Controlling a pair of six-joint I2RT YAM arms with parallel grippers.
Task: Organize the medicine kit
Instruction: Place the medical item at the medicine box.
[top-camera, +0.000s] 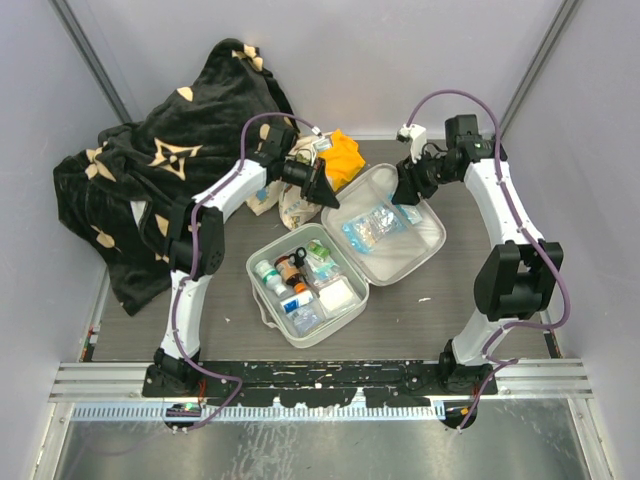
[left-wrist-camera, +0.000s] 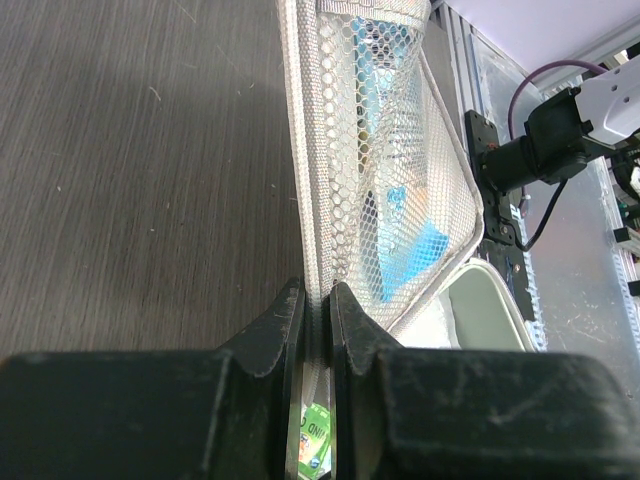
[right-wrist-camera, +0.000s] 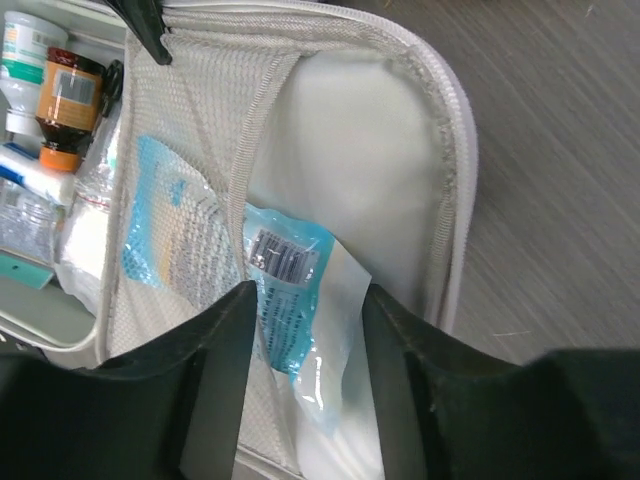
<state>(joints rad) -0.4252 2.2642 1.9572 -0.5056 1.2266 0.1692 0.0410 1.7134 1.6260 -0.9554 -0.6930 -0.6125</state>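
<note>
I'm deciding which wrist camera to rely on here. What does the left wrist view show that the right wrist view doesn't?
Only the left wrist view: the clamp up close, with the left gripper shut on the medicine kit's zipper rim, and the metal rail at the table's edge. Only the right wrist view: the right gripper open, its fingers either side of a blue barcoded packet, plus a brown bottle in the kit's base. Both: the lid's mesh pocket holding blue packets, and the dark table.
</note>
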